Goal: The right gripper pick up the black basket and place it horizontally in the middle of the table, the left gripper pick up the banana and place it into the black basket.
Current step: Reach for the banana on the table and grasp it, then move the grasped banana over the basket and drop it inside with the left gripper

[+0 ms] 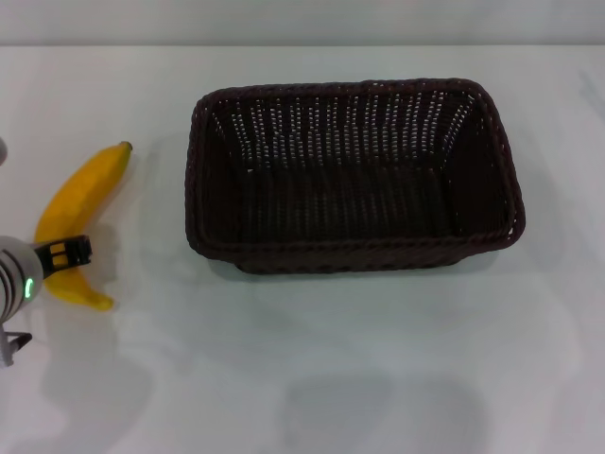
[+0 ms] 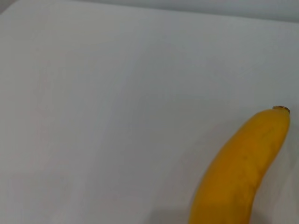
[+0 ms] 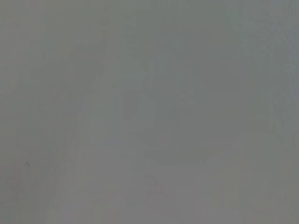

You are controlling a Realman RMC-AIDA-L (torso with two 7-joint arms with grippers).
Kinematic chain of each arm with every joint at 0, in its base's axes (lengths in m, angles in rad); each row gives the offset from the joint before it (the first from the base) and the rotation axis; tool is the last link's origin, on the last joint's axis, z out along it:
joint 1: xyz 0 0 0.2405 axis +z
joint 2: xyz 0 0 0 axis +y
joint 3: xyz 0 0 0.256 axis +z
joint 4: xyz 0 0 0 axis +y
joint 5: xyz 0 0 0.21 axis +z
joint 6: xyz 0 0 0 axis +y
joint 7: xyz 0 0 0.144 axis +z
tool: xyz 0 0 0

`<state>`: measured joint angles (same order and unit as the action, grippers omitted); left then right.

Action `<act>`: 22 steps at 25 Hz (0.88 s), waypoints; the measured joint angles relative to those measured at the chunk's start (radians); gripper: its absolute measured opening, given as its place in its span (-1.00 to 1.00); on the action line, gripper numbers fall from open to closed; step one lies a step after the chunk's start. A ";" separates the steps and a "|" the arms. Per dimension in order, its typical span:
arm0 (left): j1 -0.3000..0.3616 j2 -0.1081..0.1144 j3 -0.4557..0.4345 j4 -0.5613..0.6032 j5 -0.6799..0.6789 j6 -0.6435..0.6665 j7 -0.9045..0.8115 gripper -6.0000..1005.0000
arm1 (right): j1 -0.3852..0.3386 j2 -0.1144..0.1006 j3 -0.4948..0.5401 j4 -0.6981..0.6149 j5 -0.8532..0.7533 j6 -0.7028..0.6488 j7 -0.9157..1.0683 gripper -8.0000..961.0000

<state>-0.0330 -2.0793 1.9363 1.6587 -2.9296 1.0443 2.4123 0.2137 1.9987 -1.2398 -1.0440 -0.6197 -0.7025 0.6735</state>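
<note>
Whether the left gripper was closed on the banana at lower left could not be told; a centred grip was advised before the basket, mid-frame, was approached.

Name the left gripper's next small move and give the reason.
Probably lift the curved yellow banana: the left gripper sits over its lower half, the banana lies on the white table, and the dark woven wicker basket stands empty mid-table.
</note>
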 joint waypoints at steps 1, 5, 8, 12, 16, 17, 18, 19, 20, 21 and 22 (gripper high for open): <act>-0.001 0.000 0.000 0.001 0.000 -0.001 0.001 -0.03 | 0.000 0.000 0.001 0.001 0.000 0.000 0.000 0.51; -0.004 0.003 -0.004 0.010 0.014 -0.027 0.003 -0.03 | -0.001 0.000 0.003 0.005 0.002 0.001 0.000 0.51; -0.005 0.003 -0.014 0.021 0.056 -0.057 0.004 -0.03 | -0.002 0.000 0.004 0.007 0.006 0.001 0.000 0.51; -0.003 0.003 -0.042 0.029 0.123 -0.097 0.005 -0.03 | -0.002 0.000 0.004 0.009 0.009 0.000 0.000 0.50; 0.005 0.002 -0.082 0.027 0.168 -0.185 0.004 -0.03 | -0.002 0.001 0.002 0.019 0.011 0.000 0.000 0.50; 0.006 0.002 -0.091 0.024 0.174 -0.208 0.004 -0.03 | -0.002 0.001 0.001 0.020 0.011 0.000 0.000 0.50; 0.005 0.002 -0.099 0.021 0.179 -0.232 0.005 -0.03 | -0.001 0.001 0.000 0.021 0.011 -0.001 0.000 0.49; 0.005 0.003 -0.105 0.016 0.184 -0.262 0.005 -0.03 | -0.001 0.002 -0.001 0.022 0.011 -0.001 0.000 0.49; 0.004 0.004 -0.111 0.011 0.187 -0.292 0.006 -0.03 | -0.001 0.002 -0.001 0.022 0.011 -0.001 0.000 0.49; 0.005 0.004 -0.116 0.004 0.191 -0.338 0.010 -0.03 | -0.001 0.002 0.000 0.022 0.011 -0.001 0.000 0.49; 0.005 0.004 -0.116 0.004 0.191 -0.338 0.010 -0.03 | -0.001 0.002 0.001 0.022 0.011 -0.001 0.000 0.48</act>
<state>-0.0285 -2.0754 1.8202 1.6627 -2.7382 0.7065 2.4221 0.2132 2.0011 -1.2385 -1.0217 -0.6085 -0.7035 0.6735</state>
